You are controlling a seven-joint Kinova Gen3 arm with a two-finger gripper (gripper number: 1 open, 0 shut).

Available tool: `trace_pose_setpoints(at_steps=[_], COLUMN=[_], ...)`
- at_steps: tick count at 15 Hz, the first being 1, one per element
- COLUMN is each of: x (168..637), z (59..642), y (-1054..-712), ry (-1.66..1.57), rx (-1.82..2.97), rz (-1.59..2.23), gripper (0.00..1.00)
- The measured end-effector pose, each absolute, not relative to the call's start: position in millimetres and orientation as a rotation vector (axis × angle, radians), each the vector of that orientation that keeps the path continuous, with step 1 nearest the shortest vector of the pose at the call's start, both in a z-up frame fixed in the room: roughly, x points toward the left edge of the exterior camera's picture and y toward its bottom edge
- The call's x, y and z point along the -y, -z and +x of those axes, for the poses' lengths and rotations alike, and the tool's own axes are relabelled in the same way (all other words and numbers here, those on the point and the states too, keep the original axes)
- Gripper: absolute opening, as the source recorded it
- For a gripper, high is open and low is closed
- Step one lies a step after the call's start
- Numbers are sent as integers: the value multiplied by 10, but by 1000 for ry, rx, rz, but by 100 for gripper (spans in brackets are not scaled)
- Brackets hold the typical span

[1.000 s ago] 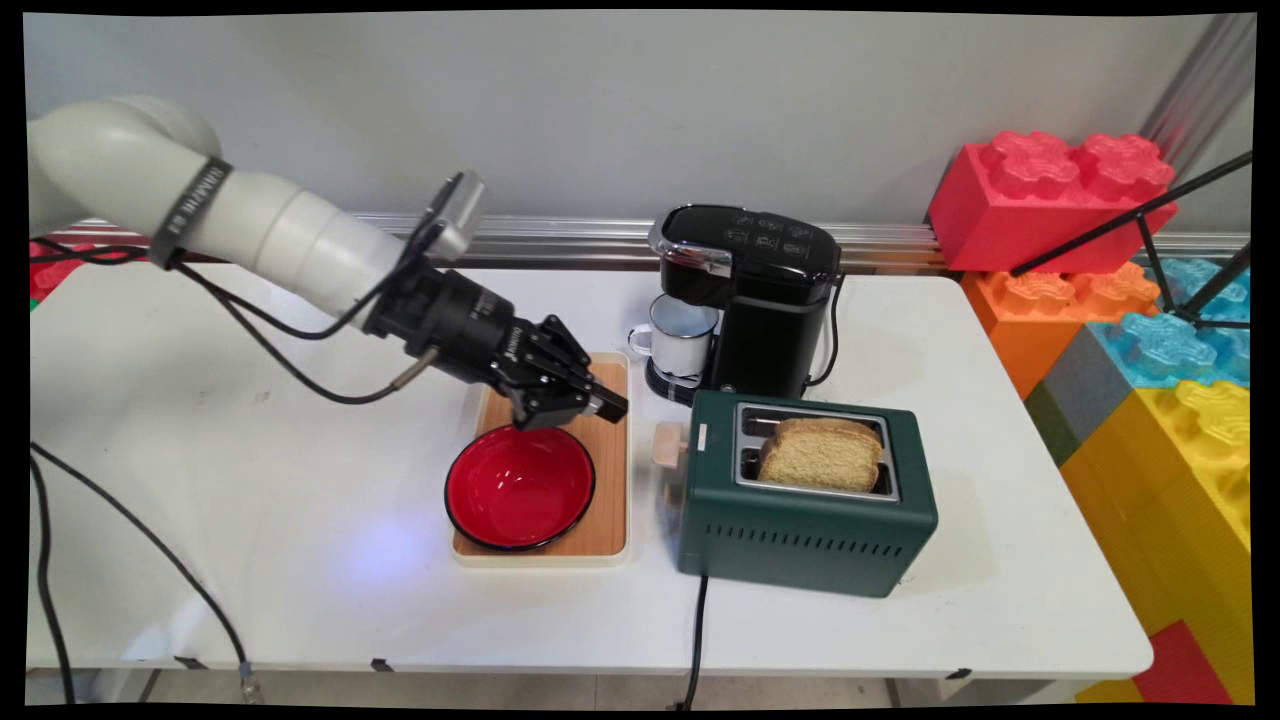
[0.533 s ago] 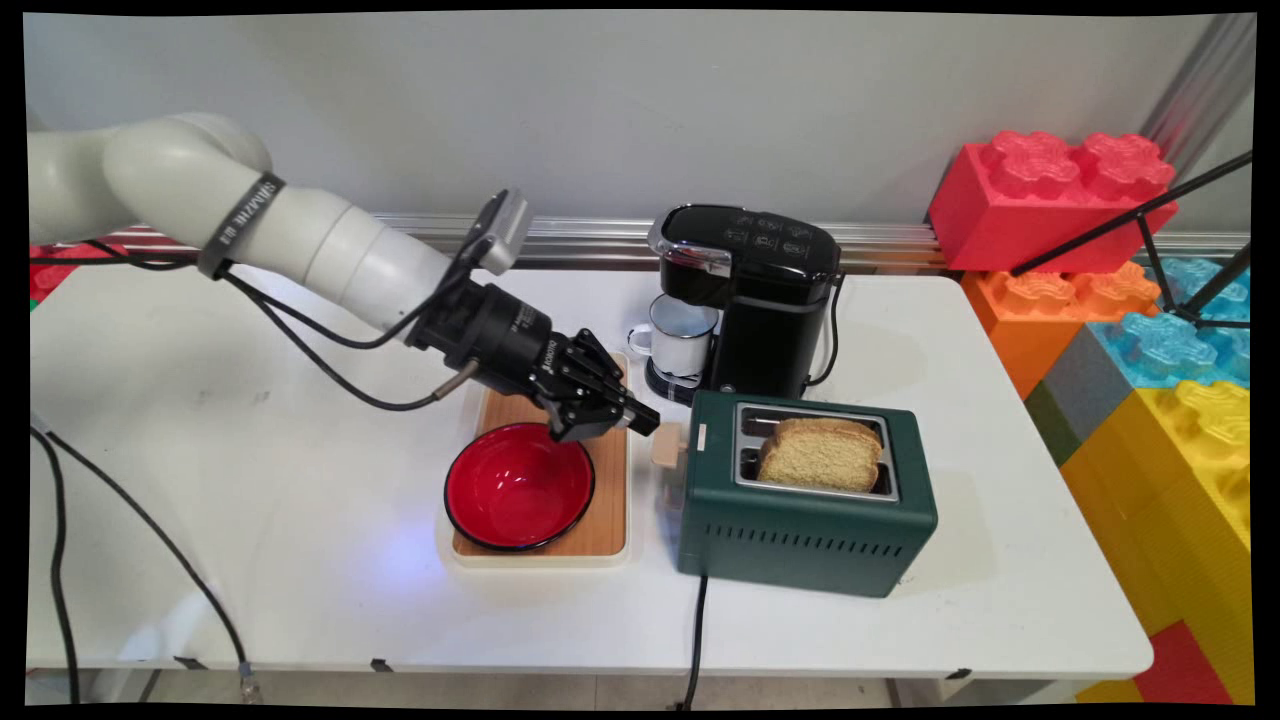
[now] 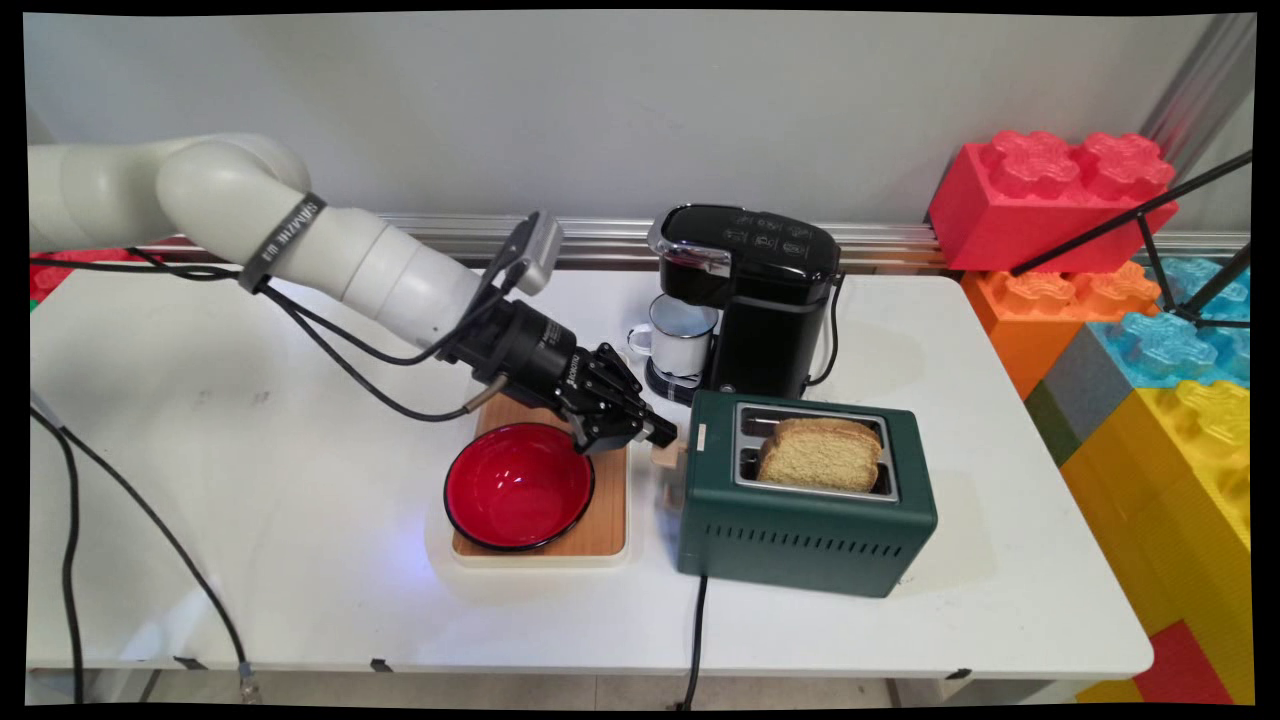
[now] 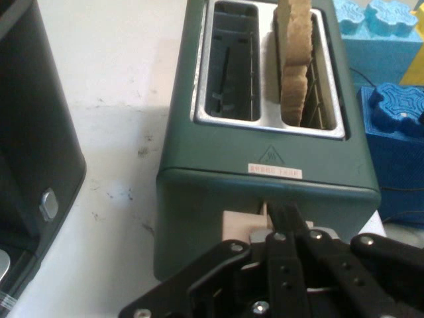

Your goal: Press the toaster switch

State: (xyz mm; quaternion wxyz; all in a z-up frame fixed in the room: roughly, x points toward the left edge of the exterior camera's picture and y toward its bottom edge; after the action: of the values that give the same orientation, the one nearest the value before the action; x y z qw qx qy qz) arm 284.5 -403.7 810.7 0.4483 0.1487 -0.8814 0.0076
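Hand view alone shows the toaster with 1 empty slot.

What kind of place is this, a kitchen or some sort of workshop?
Probably a robotics lab staged as a breakfast counter: a green toaster holding a slice of bread and a black coffee machine stand on a white table, with giant toy building blocks stacked beside it.

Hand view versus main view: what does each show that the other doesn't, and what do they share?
Only the hand view shows the toaster's empty slot down to its bottom. Only the main view shows the red bowl on the wooden tray and the enamel mug. Both show the green toaster, its bread slice, its lever knob, the coffee machine and the gripper.
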Motion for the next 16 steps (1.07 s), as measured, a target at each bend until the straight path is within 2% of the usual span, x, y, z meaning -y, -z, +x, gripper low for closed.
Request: trace_pose_setpoints(at_steps=[16], x=[4065], z=[2766], y=[-7784], ry=[-7], rx=[2229], rz=[382], gripper=[0])
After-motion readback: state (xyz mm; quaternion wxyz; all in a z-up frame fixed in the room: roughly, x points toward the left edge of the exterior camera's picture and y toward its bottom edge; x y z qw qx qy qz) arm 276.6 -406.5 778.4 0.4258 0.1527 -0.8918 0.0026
